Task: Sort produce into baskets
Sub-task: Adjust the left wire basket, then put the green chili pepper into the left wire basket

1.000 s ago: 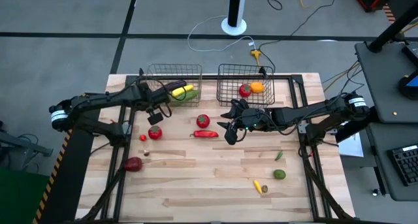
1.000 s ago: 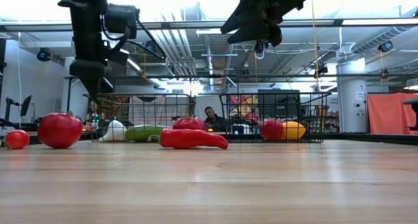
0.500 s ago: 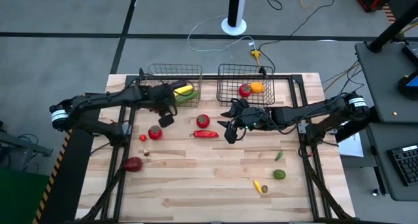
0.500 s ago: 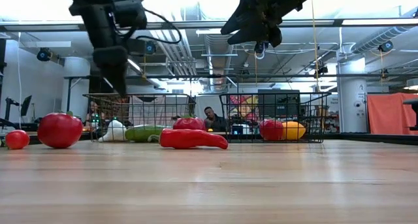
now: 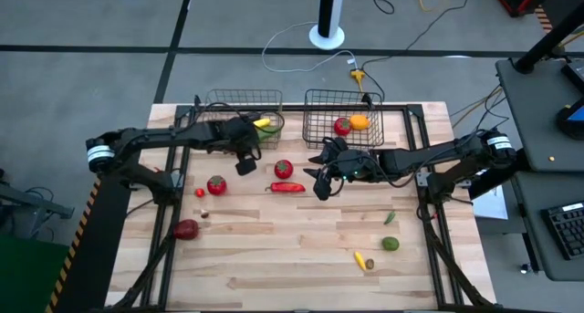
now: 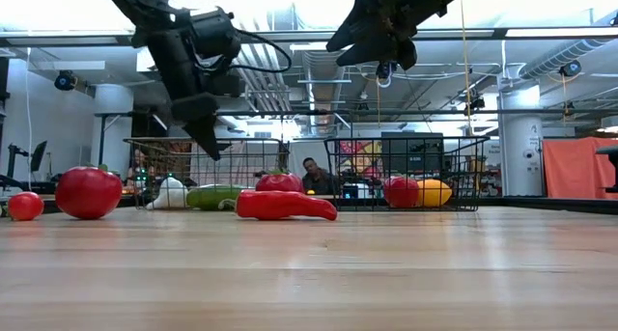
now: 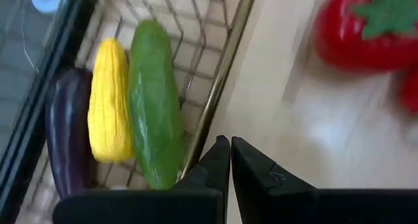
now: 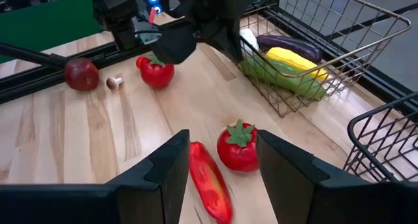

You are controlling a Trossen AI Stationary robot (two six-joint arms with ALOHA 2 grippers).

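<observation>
Left gripper (image 5: 245, 166) beside front edge of copper basket (image 5: 219, 100), near tomato (image 5: 283, 169). Copper basket holds yellow corn (image 5: 264, 124) and green piece. Right gripper (image 5: 318, 187) just right of red pepper (image 5: 286, 188), in front of grey basket (image 5: 321, 121). Grey basket holds red tomato (image 5: 342, 126) and orange (image 5: 359, 122). Second tomato (image 5: 216, 184) on table (image 5: 274, 258), left.

Two dark, jointed robot arms carried white bands near their bases, black cables looping along them, and matte black wedge-shaped fingers (image 8: 170, 178).
</observation>
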